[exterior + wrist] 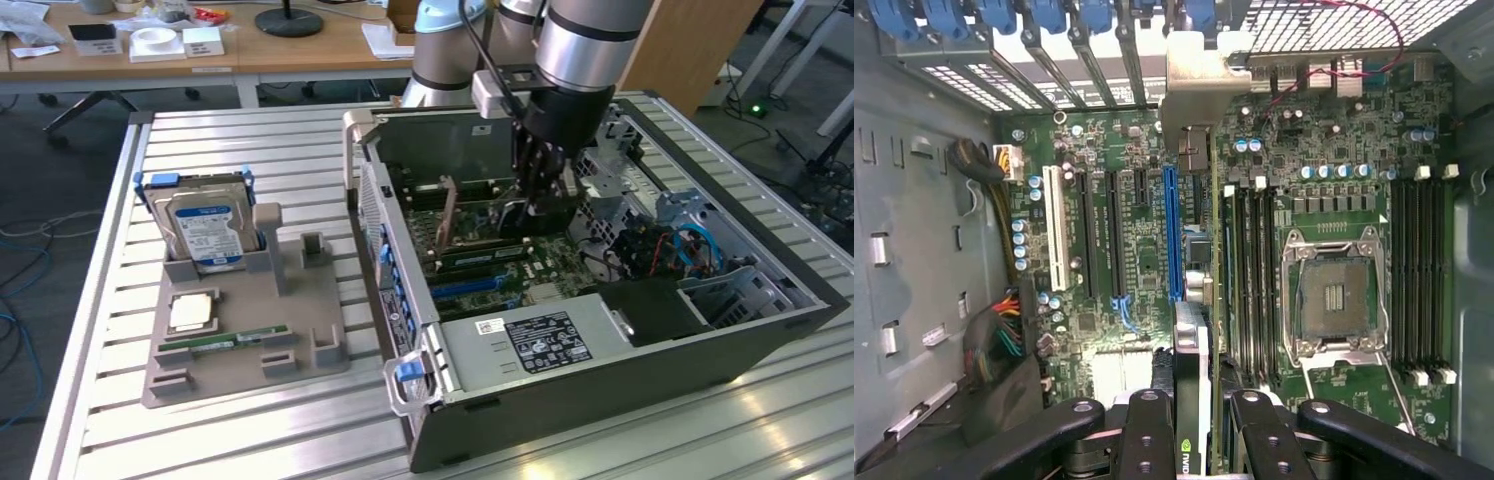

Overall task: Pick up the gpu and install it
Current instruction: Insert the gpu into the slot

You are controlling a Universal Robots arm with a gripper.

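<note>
**Inspector A:** Pincer status?

**Inspector B:** The gripper [1199,445] is down inside the open computer case [747,345]. Its jaws are part closed, with the gpu [1192,370] clamped edge-on between the fingers [1149,435].

**Inspector A:** Card position?

**Inspector B:** It is upright over the motherboard [1144,255], between the blue slot [1172,230] and the memory slots [1249,270]. Its metal bracket [1199,85] is still short of the rear openings. It is not yet seated.
</note>
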